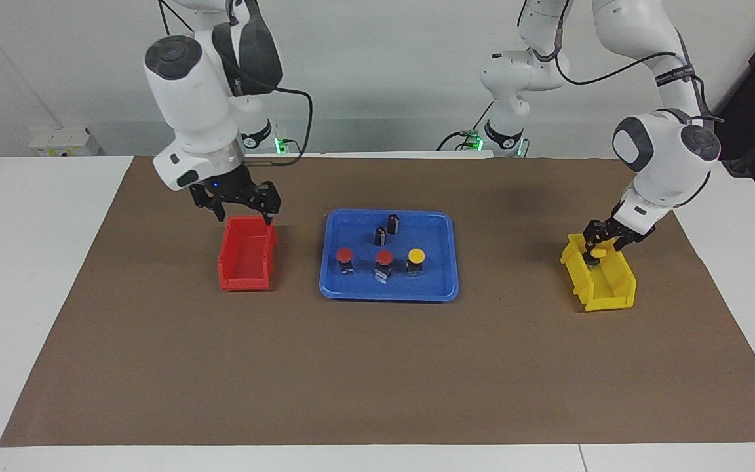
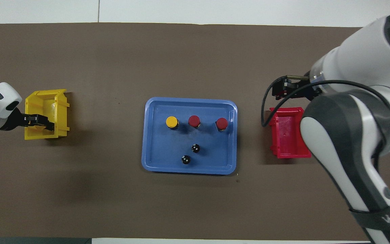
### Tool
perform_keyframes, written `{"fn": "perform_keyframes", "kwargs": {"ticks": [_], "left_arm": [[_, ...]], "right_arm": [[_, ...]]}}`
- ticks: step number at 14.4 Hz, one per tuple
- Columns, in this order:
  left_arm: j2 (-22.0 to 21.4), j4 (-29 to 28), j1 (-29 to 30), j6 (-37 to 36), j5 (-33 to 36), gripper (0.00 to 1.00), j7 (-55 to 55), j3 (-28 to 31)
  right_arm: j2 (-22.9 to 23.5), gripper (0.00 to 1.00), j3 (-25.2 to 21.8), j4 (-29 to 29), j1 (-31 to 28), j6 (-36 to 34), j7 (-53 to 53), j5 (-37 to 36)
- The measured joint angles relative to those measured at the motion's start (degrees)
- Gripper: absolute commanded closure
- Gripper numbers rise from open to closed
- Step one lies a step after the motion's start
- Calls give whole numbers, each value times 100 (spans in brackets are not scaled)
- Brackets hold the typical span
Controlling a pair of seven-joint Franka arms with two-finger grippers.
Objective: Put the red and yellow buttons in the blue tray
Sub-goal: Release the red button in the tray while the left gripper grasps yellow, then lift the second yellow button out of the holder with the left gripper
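Observation:
The blue tray (image 1: 351, 292) (image 2: 147, 135) lies mid-table. In it stand two red buttons (image 1: 345, 255) (image 1: 385, 257) and one yellow button (image 1: 416, 255) in a row. They also show in the overhead view as red caps (image 2: 194, 120) (image 2: 221, 123) and a yellow cap (image 2: 171, 121). My left gripper (image 1: 596, 254) (image 2: 46, 123) is inside the yellow bin (image 1: 607, 292) (image 2: 46, 101), partly open at the second yellow button (image 1: 601, 248). My right gripper (image 1: 244, 211) (image 2: 284, 88) is open and empty high above the red bin (image 1: 243, 262) (image 2: 288, 135).
Two dark capless cylinders (image 1: 394, 223) (image 1: 381, 235) stand in the tray, nearer the robots than the row of buttons. The red bin holds nothing I can see. A brown mat (image 1: 377, 367) covers the table.

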Motion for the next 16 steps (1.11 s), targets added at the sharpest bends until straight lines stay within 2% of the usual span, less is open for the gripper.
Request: {"fn": "perform_keyframes", "kwargs": {"ticks": [3,7,8,9,10,11,13,16], "left_arm": [[0,-35,0,50,0,28,0,0],[0,-100,0,235,0,42,0,-1],[2,-150,0,309,0,66,0,-6],[6,-193,0,373,0,85,0,-12],[13,-213,0,413,0,93,0,-16],[14,-213,0,419,0,97,0,-17],[11,-134,0,364,0,98,0,-16],[-16,604,-10,-611,79,98,-5,-34]], "right_arm": [[-411,0,-10,3,-581,-607,-692,1],[-531,0,-10,6,-905,-851,-1082,-17],[-528,0,-17,40,-935,-857,-1088,-46],[-524,0,-42,113,-981,-891,-1143,-61],[-518,0,-77,186,-1027,-951,-1269,-63],[-511,0,-107,232,-1063,-979,-1399,-64],[-492,0,-127,270,-1087,-983,-1510,-68],[-471,0,-126,274,-1085,-986,-1535,-95]]}}
